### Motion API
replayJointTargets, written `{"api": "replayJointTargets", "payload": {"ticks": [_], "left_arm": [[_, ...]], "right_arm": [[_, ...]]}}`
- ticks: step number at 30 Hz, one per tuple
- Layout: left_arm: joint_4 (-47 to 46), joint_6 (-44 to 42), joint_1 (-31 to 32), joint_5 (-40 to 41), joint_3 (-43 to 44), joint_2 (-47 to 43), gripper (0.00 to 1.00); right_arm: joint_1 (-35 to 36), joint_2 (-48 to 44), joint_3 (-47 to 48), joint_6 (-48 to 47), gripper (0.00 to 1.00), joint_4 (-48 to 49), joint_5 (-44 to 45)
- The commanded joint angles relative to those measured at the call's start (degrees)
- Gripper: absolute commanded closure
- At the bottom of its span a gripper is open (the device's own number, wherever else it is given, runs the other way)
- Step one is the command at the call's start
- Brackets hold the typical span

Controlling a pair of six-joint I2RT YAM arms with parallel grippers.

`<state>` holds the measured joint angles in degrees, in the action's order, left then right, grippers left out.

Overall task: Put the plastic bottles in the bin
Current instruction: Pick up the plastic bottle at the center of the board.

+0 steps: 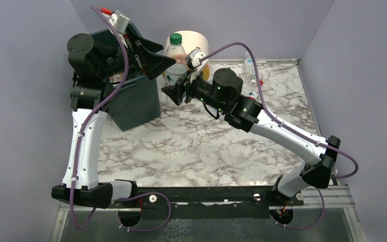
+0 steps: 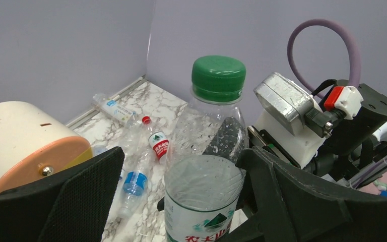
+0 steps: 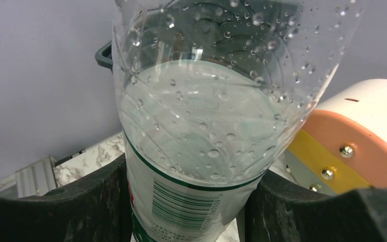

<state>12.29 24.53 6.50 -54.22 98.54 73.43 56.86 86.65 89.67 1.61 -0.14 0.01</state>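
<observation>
A clear plastic bottle [image 1: 175, 55] with a green cap stands upright. My right gripper [image 1: 180, 78] is shut on its labelled lower body [image 3: 206, 126], with both pads pressed against it [image 3: 191, 201]. My left gripper [image 1: 161, 54] is open around the same bottle [image 2: 206, 171]. In the left wrist view [image 2: 181, 201] its right finger is close against the bottle and its left finger stands well apart. The dark green-grey bin [image 1: 133, 103] is just left of the bottle, under my left arm; its rim [image 3: 103, 53] shows behind the bottle. More bottles lie on the table [image 2: 156, 143] [image 2: 131, 184] [image 2: 112, 107].
A round cream, orange and yellow drawer unit [image 1: 196, 40] stands right behind the held bottle [image 3: 363, 136]. Loose bottles lie at the back right near the wall [image 1: 249, 65] [image 1: 254, 93]. Grey walls close in the marble table [image 1: 191, 146] on three sides.
</observation>
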Motion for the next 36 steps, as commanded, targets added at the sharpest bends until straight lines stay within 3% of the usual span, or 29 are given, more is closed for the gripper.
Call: {"api": "replayJointTargets", "payload": {"ticks": [1, 21, 27, 36], "left_arm": [[-1.0, -1.5, 0.5, -2.4, -0.8, -1.2, 0.01], [3.3, -5.5, 0.8, -1.3, -1.4, -0.4, 0.01], [10.6, -11.3, 0.8, 3.4, 1.2, 0.7, 0.01], [14.1, -14.2, 1.1, 6.7, 1.2, 1.9, 0.01]], "right_arm": [[2.1, 2.2, 4.2, -1.5, 0.41, 1.1, -0.9], [5.9, 8.5, 13.7, -6.1, 0.41, -5.6, -1.7], [6.2, 7.1, 11.9, -6.7, 0.41, -5.6, -0.4], [6.3, 6.7, 11.8, -7.1, 0.41, -7.9, -1.1]]}}
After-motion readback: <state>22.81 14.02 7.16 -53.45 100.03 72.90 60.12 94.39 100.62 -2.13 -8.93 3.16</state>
